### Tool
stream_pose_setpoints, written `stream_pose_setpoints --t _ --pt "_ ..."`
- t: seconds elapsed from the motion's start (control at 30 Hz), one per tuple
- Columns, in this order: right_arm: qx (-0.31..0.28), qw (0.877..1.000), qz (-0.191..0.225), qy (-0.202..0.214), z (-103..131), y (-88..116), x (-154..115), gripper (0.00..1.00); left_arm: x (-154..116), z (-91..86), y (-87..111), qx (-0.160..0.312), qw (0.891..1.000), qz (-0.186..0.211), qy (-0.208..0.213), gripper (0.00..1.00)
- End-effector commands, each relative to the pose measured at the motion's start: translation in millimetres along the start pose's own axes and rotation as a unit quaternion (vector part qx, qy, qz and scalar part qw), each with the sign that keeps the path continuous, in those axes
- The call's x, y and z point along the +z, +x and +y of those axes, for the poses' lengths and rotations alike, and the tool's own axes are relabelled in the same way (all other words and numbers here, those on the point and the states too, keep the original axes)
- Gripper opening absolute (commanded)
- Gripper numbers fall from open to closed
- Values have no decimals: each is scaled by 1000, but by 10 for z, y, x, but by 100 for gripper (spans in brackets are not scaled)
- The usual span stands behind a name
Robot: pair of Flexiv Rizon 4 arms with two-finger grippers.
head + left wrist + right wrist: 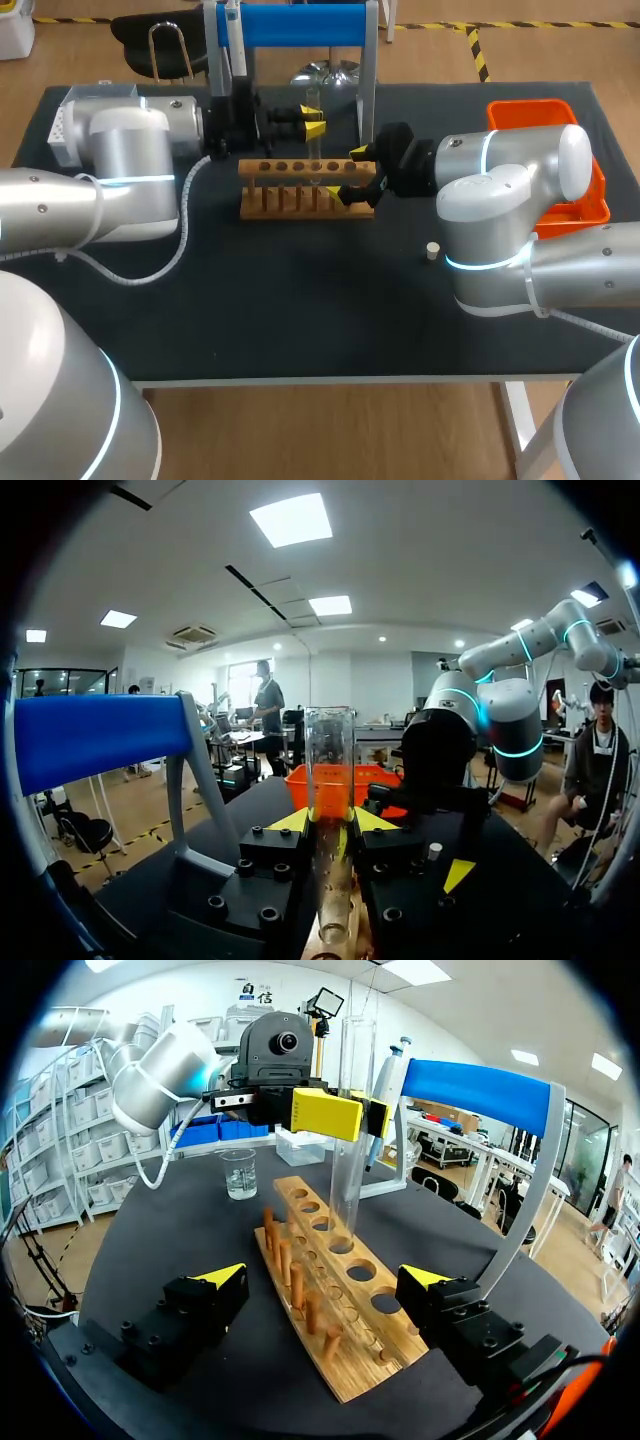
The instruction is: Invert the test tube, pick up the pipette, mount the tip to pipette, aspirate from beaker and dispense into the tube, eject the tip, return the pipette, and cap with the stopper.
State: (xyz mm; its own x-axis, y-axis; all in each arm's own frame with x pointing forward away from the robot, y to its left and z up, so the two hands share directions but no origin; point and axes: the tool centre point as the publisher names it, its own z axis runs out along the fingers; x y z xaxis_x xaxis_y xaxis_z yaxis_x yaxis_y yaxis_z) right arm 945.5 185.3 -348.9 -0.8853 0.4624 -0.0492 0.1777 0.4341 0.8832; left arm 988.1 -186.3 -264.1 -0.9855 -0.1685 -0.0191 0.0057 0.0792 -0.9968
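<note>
- Our left gripper (332,825) is clamped on the test tube (330,760), one yellow tip on each side of the glass.
- The tube stands upright with its lower end at one of the middle holes of the wooden rack (350,1360). We can't tell if it's seated or just touching the rim.
- Our right gripper (322,1278) is spread wide, with a finger on either side of the rack's end and nothing held. Whether the fingers touch the wood, no idea.
- Progress, our guess: the invert step looks about finished, since the tube seems to be mouth up and only needs lowering into the rack and letting go.
- Everything else is left to do. The pipette (390,1075) hangs on the blue stand (480,1090) with no tip mounted that we can see.
- The beaker (240,1173) sits untouched on the table (300,310) beyond the rack.
- The stopper (432,250) lies on its own near our right arm, well apart from the tube.
- Headcount: one tube, one rack, one pipette, one stand, one beaker, one stopper and one orange bin (545,112).
- We can't pick out a tip box for sure.
</note>
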Motion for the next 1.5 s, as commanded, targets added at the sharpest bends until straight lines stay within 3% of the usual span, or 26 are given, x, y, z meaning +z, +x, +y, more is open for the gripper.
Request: stream_pose_setpoints --t 0.03,1.5 --pt "0 1000 -1 0 -4 6 1 100 12 36 -21 2 1000 4 2 0" --pt "0 1000 -1 0 -4 6 1 100 47 190 -44 8 1000 3 -7 0"
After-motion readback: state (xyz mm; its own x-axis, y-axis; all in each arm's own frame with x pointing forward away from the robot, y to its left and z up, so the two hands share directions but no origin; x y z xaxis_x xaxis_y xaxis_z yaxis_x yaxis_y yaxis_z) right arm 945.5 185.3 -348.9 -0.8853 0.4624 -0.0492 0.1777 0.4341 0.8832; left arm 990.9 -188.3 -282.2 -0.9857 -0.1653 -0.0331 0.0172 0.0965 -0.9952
